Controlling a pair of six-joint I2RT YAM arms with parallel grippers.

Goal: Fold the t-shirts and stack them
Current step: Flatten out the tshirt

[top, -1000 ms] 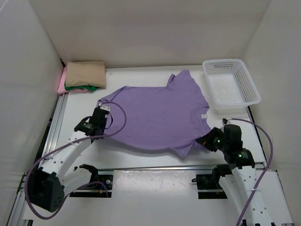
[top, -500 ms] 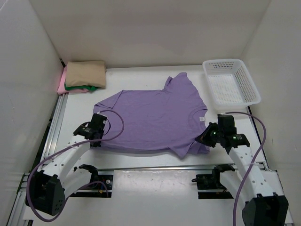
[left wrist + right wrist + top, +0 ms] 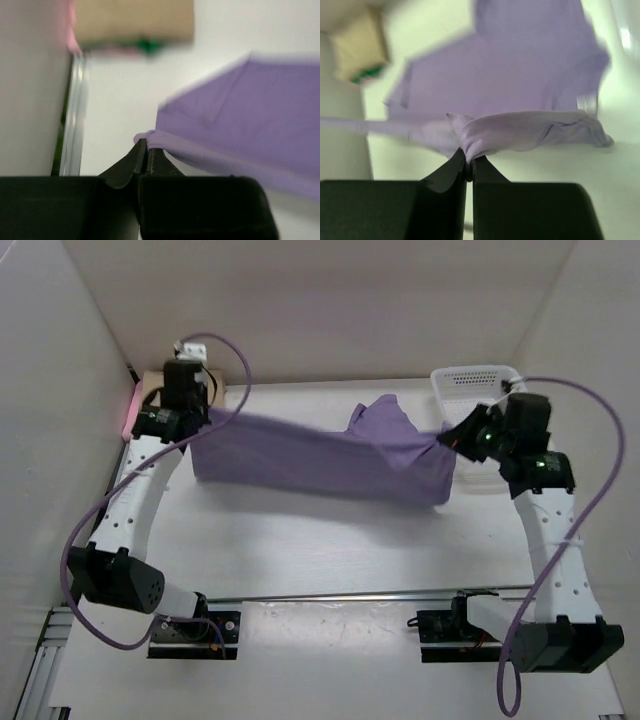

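Both pairs of jaws are shut on the lavender t-shirt [image 3: 320,455], left gripper [image 3: 203,423] at its left end, right gripper [image 3: 446,438] at its right, holding it stretched above the table [image 3: 330,550] at its far half, near the far-left folded stack [image 3: 132,22].

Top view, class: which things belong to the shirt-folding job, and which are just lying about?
Job: lavender shirt, pinched by left gripper and right gripper; stacked tan shirt, green shirt, pink shirt.
Lying about: white mesh basket.

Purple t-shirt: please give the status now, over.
Left hand shut on purple t-shirt. Right hand shut on it too. Shirt stretched between them. Basket close by right hand.
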